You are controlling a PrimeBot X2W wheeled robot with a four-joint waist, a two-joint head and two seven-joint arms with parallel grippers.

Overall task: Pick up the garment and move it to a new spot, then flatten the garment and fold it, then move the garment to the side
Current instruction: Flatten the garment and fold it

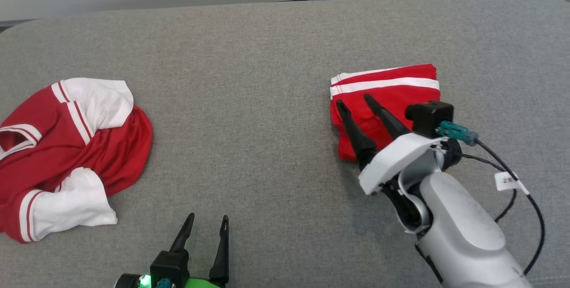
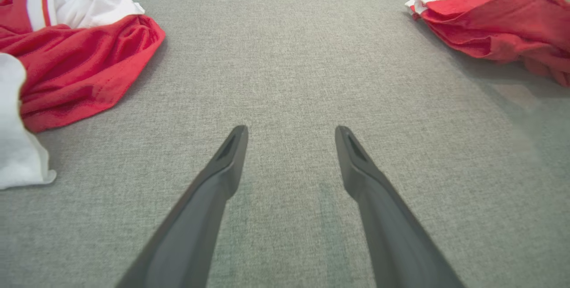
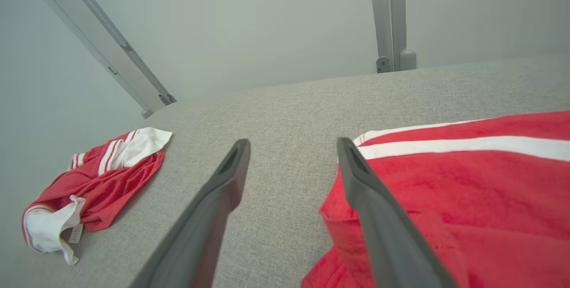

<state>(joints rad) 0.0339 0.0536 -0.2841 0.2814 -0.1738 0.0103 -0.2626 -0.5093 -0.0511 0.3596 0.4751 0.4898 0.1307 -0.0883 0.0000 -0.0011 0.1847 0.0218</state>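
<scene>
A folded red garment [image 1: 401, 87] with white stripes lies flat on the right of the grey cloth-covered table [image 1: 249, 79]. My right gripper [image 1: 354, 99] hovers over the garment's left edge, open, with nothing between its fingers. In the right wrist view, the right gripper [image 3: 294, 143] has one finger over the red garment [image 3: 467, 190] and the other over bare table. My left gripper [image 1: 208, 217] stands open at the near edge, well clear of any cloth. In the left wrist view, the left gripper [image 2: 290, 128] points over bare table, with the folded garment [image 2: 490, 16] far to the upper right.
A crumpled red and white shirt [image 1: 75, 145] lies bunched at the table's left side, also seen as the shirt [image 2: 80, 56] and the shirt [image 3: 102, 176]. A broad stretch of bare grey fabric separates the two cloths. Grey metal posts [image 3: 392, 16] stand behind the far edge.
</scene>
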